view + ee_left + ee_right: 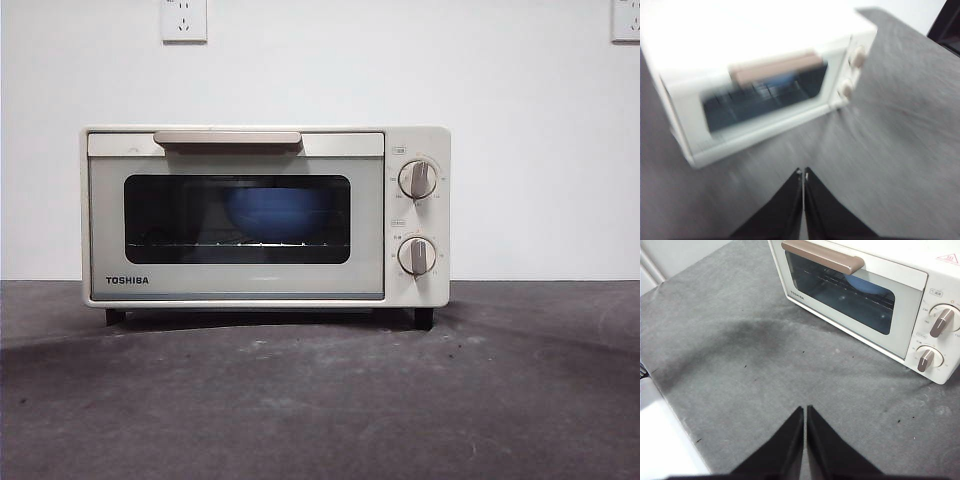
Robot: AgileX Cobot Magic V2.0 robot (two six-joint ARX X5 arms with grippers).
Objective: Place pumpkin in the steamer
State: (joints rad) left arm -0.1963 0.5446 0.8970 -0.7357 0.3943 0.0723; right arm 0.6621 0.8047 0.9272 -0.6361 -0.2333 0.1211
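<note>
The steamer (265, 215) is a cream-white TOSHIBA box standing mid-table with its door closed. Through its dark window I see a blue bowl (275, 212) on the wire rack inside. The pumpkin is hidden from every view. My left gripper (803, 172) is shut and empty, hovering above the mat in front of the steamer (765, 85); that view is blurred. My right gripper (805, 410) is shut and empty too, held over the grey mat off the steamer's (865, 295) front, on its knob side. Neither arm shows in the front view.
A grey mat (320, 400) covers the table. The steamer has a tan bar handle (228, 139) and two round knobs (417, 180) on its right panel. A white wall with two outlets (184, 20) stands behind. The mat's edge (675, 425) runs near the right gripper.
</note>
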